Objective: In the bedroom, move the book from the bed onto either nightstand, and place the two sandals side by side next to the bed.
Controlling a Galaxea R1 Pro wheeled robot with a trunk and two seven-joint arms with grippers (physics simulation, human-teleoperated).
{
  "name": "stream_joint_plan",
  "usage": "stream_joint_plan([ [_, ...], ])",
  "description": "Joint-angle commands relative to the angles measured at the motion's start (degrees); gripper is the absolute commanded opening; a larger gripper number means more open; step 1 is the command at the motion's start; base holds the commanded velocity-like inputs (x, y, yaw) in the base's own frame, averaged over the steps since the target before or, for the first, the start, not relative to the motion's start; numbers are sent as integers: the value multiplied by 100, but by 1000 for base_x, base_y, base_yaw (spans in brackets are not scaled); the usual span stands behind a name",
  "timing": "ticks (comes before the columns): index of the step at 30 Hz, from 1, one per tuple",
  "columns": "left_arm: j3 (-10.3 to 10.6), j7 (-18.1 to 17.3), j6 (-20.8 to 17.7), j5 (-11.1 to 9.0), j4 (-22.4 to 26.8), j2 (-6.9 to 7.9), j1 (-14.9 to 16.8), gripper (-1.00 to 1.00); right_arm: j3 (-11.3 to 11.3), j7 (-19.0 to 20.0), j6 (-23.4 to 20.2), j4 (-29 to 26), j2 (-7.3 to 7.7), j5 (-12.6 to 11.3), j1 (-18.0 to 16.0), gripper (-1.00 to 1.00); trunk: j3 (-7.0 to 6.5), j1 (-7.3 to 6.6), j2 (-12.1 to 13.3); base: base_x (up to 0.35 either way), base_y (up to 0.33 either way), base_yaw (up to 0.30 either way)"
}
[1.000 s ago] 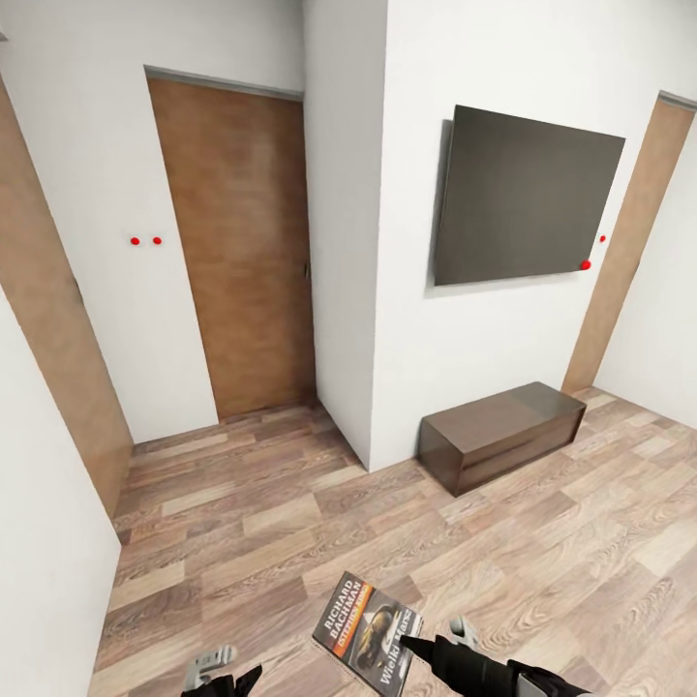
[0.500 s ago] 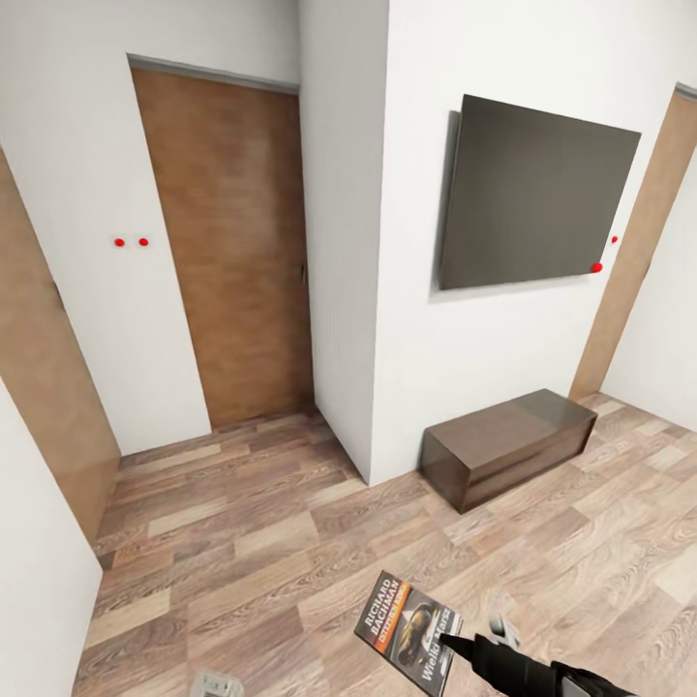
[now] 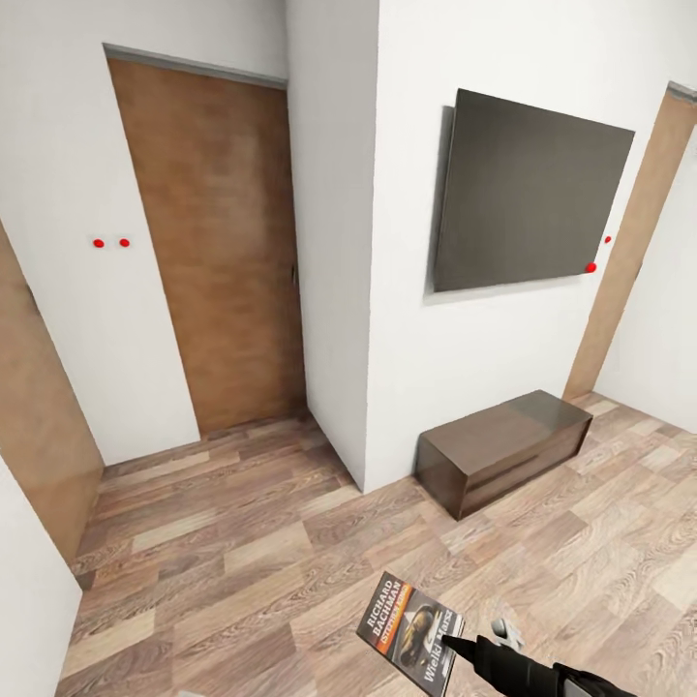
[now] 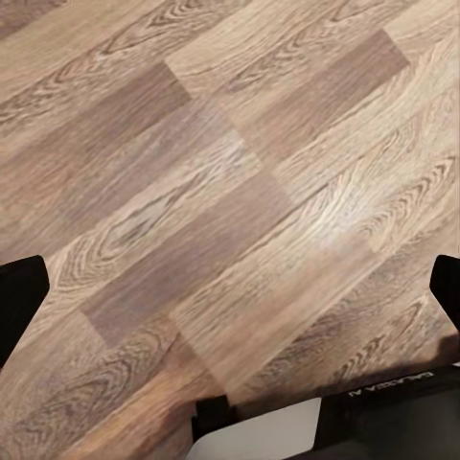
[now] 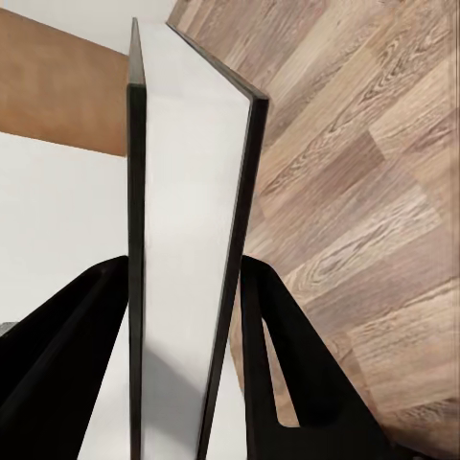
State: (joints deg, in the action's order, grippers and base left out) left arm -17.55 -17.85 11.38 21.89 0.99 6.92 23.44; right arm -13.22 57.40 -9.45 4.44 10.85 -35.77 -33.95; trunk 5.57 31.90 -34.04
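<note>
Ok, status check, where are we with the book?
Right gripper shut on the book, carried above the wood floor. Left gripper open, empty. Low dark cabinet ahead-right under the wall TV.

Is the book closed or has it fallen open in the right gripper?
Closed. The right wrist view shows the book as one slab, covers together, pinched between the right gripper fingers.

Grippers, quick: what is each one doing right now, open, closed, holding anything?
Left tool: open, fingertips wide apart over bare floor, holding nothing.
Right tool: closed on the book, fingers pressing both covers.
</note>
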Motion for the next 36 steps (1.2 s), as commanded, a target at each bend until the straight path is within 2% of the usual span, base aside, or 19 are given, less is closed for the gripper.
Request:
stream_joint_plan([
  [1, -48, -15, 20, 53, -2, 2, 3, 100, -34, 26, -48, 16, -2, -62, -10, -100, 13, 2, -10, 6, 0, -246],
  [36, -47, -7, 22, 38, -11, -25, 2, 100, -33, 21, -49, 16, -4, -62, -9, -100, 90, 2, -10, 0, 0, -274],
])
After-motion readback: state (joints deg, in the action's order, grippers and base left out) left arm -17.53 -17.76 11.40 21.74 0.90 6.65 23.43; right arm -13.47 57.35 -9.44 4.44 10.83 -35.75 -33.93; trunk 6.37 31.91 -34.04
